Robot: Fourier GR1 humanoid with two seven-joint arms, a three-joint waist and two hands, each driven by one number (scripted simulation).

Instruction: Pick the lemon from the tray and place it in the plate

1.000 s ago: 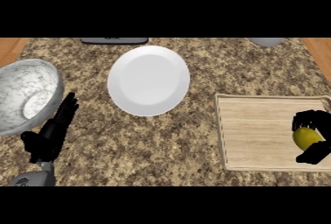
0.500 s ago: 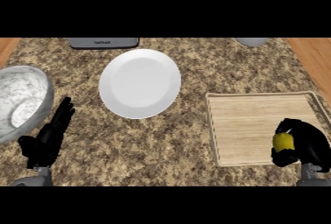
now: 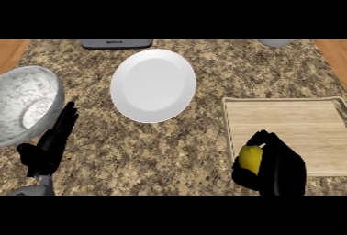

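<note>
Head view: right hand (image 3: pixel 274 167) curling round the lemon (image 3: pixel 250 158) at the tray's (image 3: pixel 284 119) near left corner; left hand (image 3: pixel 51 144) resting spread, near left. Risking a slip while crossing the worktop (image 3: pixel 169 147) towards the plate (image 3: pixel 153 85), upper centre.

I can read nothing for certain from here. The only sign of lettering is on the dark flat device (image 3: pixel 116 43) at about eleven o'clock on the counter, cut off by the upper edge of my view: a short dark mark sits near its middle, perhaps a brand name, but too small and blurred for me to make out a single letter. I find no other text, number or label on anything else in my view.
</note>
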